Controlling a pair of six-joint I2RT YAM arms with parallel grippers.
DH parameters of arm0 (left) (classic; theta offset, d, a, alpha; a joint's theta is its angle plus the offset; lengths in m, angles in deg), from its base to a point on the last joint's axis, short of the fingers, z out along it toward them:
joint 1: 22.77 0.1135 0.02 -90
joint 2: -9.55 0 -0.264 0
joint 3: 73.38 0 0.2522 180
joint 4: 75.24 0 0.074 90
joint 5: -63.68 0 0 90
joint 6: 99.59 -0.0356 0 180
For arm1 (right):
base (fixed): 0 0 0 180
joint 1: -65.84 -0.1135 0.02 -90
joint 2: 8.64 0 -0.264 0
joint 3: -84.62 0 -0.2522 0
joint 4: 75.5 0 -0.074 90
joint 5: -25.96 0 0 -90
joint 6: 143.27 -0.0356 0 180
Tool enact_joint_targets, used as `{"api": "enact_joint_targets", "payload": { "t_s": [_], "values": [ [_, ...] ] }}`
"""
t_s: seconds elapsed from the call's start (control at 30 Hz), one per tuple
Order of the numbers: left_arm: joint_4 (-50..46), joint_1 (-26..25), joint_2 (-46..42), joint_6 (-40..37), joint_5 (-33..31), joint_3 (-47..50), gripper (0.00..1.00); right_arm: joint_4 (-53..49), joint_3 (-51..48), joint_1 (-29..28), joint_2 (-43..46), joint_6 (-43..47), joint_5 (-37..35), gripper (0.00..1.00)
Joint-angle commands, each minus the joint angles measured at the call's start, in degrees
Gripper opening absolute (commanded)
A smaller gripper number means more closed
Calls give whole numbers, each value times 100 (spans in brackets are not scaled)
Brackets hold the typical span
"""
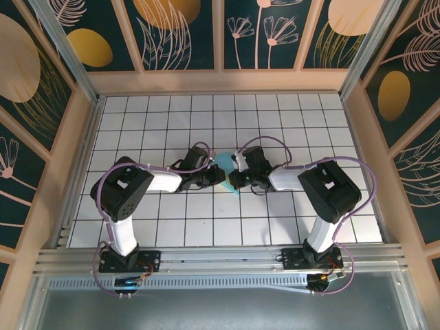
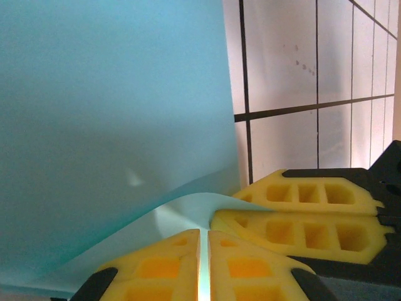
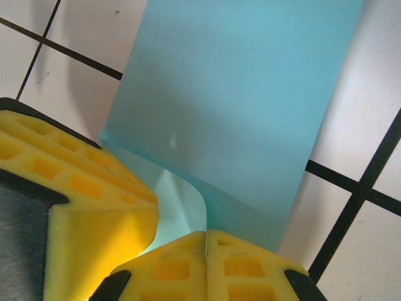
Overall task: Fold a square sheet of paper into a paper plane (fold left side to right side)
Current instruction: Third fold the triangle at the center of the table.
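While my right gripper point(image 3: 207, 248) pinches the square sheet of paper point(image 2: 113, 113) — curled over — I reckon most folds remain.

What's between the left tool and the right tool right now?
The blue paper, seen from the top view; the left tool and right tool nearly meet, only the right pinching it.

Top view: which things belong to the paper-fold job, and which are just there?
Job:
thin turquoise-blue paper sheet
left gripper, slightly open at it
right gripper, pinching it

Just surroundings:
white grid-tiled table
floral-patterned enclosure walls
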Motion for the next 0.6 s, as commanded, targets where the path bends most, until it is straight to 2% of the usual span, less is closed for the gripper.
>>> {"api": "enact_joint_targets", "payload": {
  "t_s": [0.0,0.43,0.57],
  "values": [
    [-90,-37,182,5,-68,79,12,-572,-35,-63,-281,30,-227,4],
    [-281,-42,145,-16,-252,301,12,-579,-5,-64,-259,-1,-265,5],
    [-397,-43,168,-64,-312,306,12,-682,176,-61,-206,-4,-201,9]
  ]
}}
